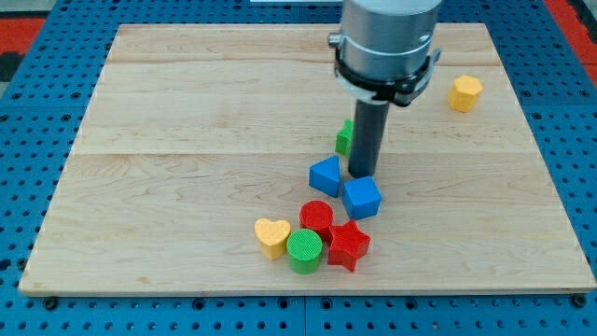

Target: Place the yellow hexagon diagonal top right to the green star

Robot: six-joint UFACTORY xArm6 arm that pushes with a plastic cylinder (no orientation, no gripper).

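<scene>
The yellow hexagon point(465, 93) lies near the board's right edge, toward the view's top. The green star point(344, 138) is near the board's middle, mostly hidden behind my rod; only its left part shows. My tip point(362, 174) rests on the board just right of and below the green star, between the blue triangle point(326, 175) and the blue cube point(362, 197). The yellow hexagon is well to the right of and above my tip.
Below my tip lies a cluster: a red cylinder point(316, 217), a red star point(348, 245), a green cylinder point(304, 250) and a yellow heart point(271, 236). The wooden board point(187, 112) sits on a blue pegboard point(28, 112).
</scene>
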